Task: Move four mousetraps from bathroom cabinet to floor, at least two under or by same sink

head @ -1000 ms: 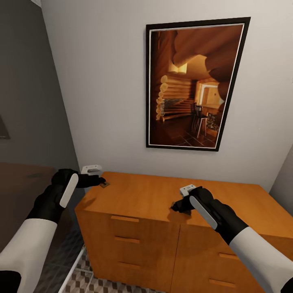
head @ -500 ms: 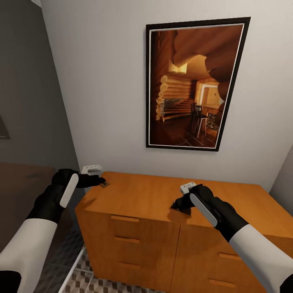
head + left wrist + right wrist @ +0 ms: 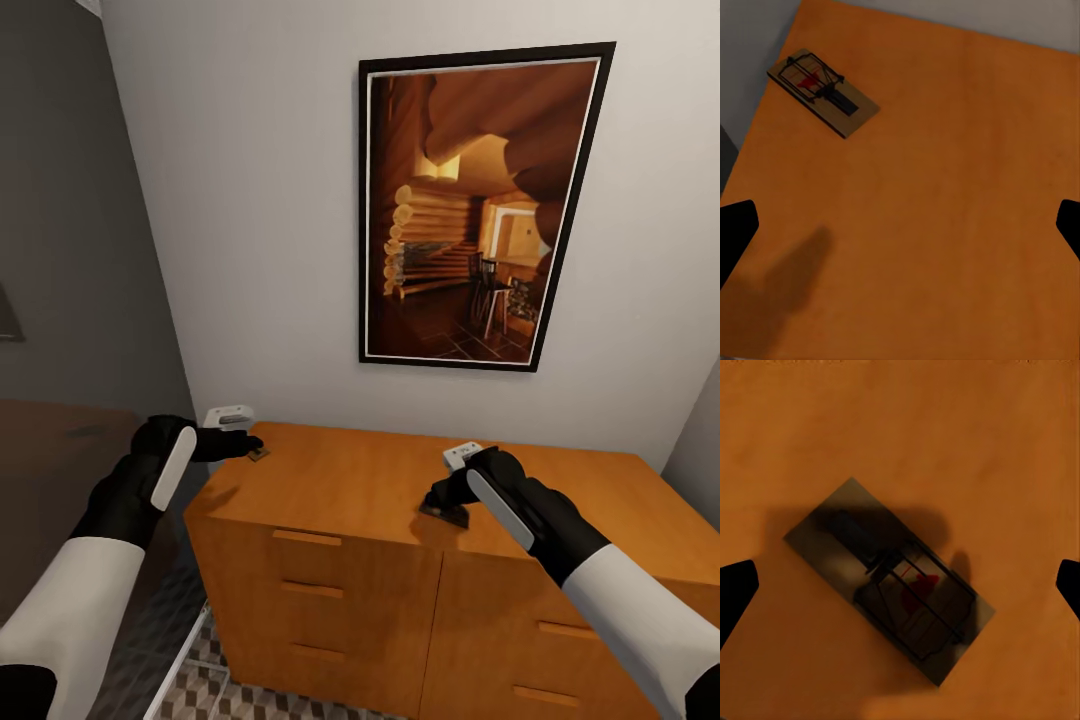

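Standing before the cabinet (image 3: 400,500), the robot holds both arms over its smooth orange-brown top, beneath a framed picture (image 3: 478,205) of a log interior on the white wall.

Left arm: the left gripper (image 3: 240,445) hovers above the top's left end. In the left wrist view its two dark fingertips (image 3: 735,236) sit far apart at the frame edges with bare wood between them, so the jaws are spread and grasp nothing. One mousetrap (image 3: 823,91) lies flat on the cabinet top ahead of the fingers, close to the corner by the wall; in the head view it shows as a small dark piece (image 3: 258,454) just beyond the gripper's tip.

Right arm: the right gripper (image 3: 445,500) is poised low over a second mousetrap (image 3: 889,580), which lies flat and askew between the widely parted fingertips (image 3: 736,592). The jaws are released; no contact with the trap can be made out.

Progress: judged from this moment, the task is at its opening stage. Two traps are visible, both on the cabinet top and neither gripped; the other two cannot be located. A strip of the patterned bathroom floor (image 3: 230,690) appears at the cabinet's foot, with no trap seen on it. Grasping, carrying to the sink and laying down all four apparently remain to be done.
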Controlling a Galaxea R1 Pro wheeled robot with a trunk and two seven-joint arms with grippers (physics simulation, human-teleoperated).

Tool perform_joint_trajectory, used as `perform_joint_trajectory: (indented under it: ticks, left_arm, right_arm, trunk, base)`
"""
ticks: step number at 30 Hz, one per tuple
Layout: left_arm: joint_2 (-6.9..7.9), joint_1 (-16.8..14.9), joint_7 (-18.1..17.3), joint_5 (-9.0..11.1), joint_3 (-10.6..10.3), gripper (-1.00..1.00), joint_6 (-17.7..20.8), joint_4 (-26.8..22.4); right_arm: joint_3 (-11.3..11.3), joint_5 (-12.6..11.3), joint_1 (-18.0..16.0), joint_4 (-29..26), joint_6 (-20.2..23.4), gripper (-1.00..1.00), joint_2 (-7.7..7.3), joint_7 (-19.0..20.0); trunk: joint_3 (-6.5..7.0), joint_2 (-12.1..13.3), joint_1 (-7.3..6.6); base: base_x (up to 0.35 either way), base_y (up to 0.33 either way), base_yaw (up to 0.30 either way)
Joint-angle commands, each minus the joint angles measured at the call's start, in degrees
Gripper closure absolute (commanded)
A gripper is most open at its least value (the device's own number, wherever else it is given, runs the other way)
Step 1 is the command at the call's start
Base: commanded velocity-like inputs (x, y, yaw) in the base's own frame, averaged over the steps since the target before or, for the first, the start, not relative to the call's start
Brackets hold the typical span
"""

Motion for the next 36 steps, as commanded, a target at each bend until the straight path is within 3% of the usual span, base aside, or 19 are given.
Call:
perform_joint_trajectory:
  ticks: [1, 16, 25, 36]
  left_arm:
    - [0.0, -0.05, 0.01, 0.04, -0.11, -1.0, 0.19, -0.05]
    - [-0.73, -0.04, 0.11, 0.04, -0.14, -1.0, 0.19, -0.01]
    - [-0.79, -0.06, 0.06, 0.04, -0.19, -1.0, 0.19, 0.18]
    - [-0.8, -0.05, 0.12, 0.04, -0.2, -1.0, 0.19, 0.26]
  right_arm:
    - [0.2, -0.61, -0.19, -0.05, 0.11, -1.0, -0.06, -0.59]
    - [0.22, -0.61, -0.89, 2.63, 0.11, -1.0, 0.1, -0.57]
    - [0.42, -0.59, -2.71, 8.74, 0.11, -1.0, 1.89, 0.68]
    - [0.79, -0.04, -3.38, 10.43, 0.11, -1.0, 2.53, 2.27]
  trunk:
    - [-0.08, -0.05, 0.01]
    - [-0.08, -0.05, 0.01]
    - [-0.08, -0.05, 0.01]
    - [-0.08, -0.05, 0.01]
  base:
    - [0.0, 0.0, 0.0]
    - [0.0, 0.0, 0.0]
    - [0.0, 0.0, 0.0]
    - [0.0, 0.0, 0.0]
